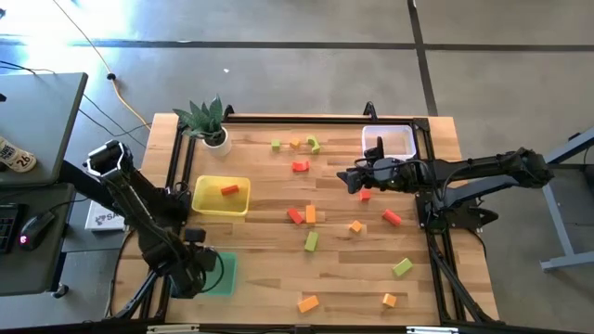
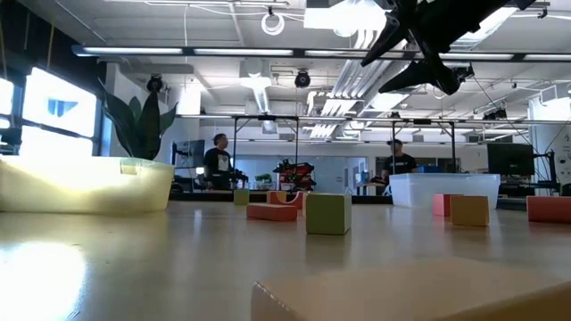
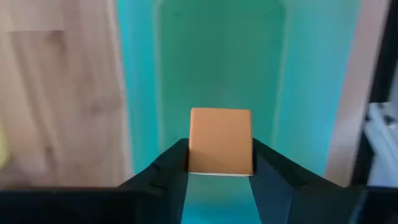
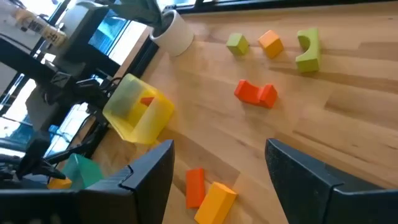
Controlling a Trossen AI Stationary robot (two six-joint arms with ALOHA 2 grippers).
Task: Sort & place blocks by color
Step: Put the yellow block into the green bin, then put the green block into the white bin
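the yellow tray (image 1: 206,205) at the left holds one red block (image 1: 229,189). the clear tray (image 1: 410,139) at the far right looks bare. the green tray (image 1: 225,275) at the near left is mostly hidden under the left tool (image 3: 220,163), whose fingers flank an orange block (image 3: 221,140) over that tray; whether they clamp it is hard to make out. the right tool (image 4: 219,168) hovers open just left of the clear tray, above a red block. red, orange and green blocks (image 1: 310,215) lie scattered across the surface (image 1: 269,176). a potted plant (image 1: 210,122) stands at the far left corner.
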